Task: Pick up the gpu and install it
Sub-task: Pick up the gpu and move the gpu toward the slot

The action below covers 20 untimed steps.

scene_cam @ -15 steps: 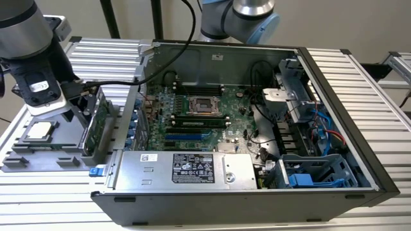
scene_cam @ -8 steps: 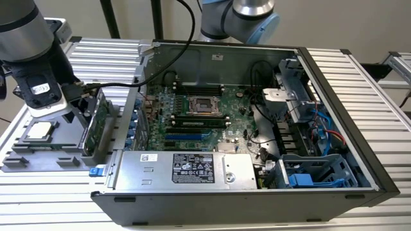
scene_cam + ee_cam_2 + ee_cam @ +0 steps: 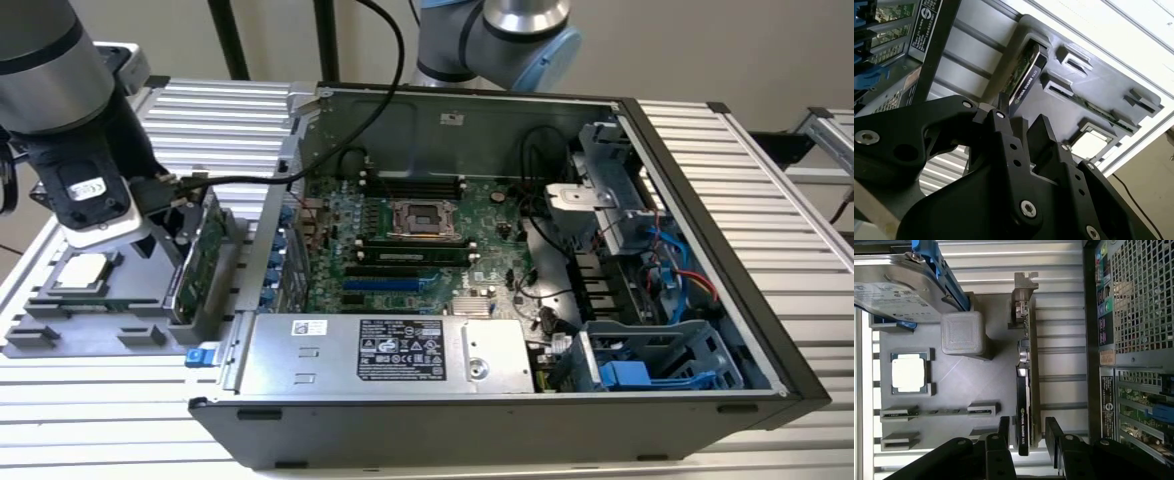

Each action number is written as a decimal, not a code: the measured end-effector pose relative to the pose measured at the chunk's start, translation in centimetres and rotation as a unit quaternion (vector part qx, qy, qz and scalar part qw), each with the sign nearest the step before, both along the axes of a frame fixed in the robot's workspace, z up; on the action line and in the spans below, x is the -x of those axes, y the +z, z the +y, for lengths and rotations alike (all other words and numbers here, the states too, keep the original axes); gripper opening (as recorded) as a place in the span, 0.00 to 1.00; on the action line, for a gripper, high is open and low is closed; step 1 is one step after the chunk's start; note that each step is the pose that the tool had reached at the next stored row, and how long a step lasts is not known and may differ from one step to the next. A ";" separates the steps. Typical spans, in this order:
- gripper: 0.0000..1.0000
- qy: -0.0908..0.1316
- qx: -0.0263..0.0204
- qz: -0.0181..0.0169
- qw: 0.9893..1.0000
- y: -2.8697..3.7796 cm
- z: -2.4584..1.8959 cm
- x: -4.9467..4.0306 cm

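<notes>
In the exterior view I have the gripper [image 3: 171, 225] low at the frame's left, over the grey tray [image 3: 54, 340] that sits beside the open computer case [image 3: 400, 435]. The gpu [image 3: 200, 262] stands on edge in the tray, on the side nearest the case, and the gripper's tips are just by its upper edge. The CPU chip [image 3: 83, 272] lies flat in the tray, toward the exterior view's left of the card.

In the second wrist view I see the black fingers [image 3: 1041, 132] spread apart. The gpu [image 3: 1025, 75] runs away from the gap between them, seated in the tray with its black cooler face showing.

In the first wrist view the gpu [image 3: 1028, 365] is edge-on, silver bracket at its far end, and its near end sits between the two fingers. The jaws are released: a thin gap shows on each side of the card, so nothing is grasped. The hard drive [image 3: 894, 285] with blue rails rests in the tray well apart from the card
</notes>
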<state>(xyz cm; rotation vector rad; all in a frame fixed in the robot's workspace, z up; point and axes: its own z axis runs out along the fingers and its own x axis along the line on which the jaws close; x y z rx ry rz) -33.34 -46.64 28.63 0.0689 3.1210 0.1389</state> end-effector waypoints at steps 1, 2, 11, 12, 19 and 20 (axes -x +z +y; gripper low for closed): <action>1.00 0.000 0.000 0.000 1.000 -0.06 0.00 0.00; 1.00 0.000 0.000 0.000 1.000 -0.12 0.01 0.01; 1.00 0.000 0.000 0.000 1.000 -0.65 0.04 0.03; 1.00 0.000 0.000 0.000 1.000 -0.72 0.05 0.03; 1.00 0.000 0.000 0.000 1.000 -1.14 0.28 0.03; 1.00 0.000 0.000 0.000 1.000 -1.19 0.33 0.03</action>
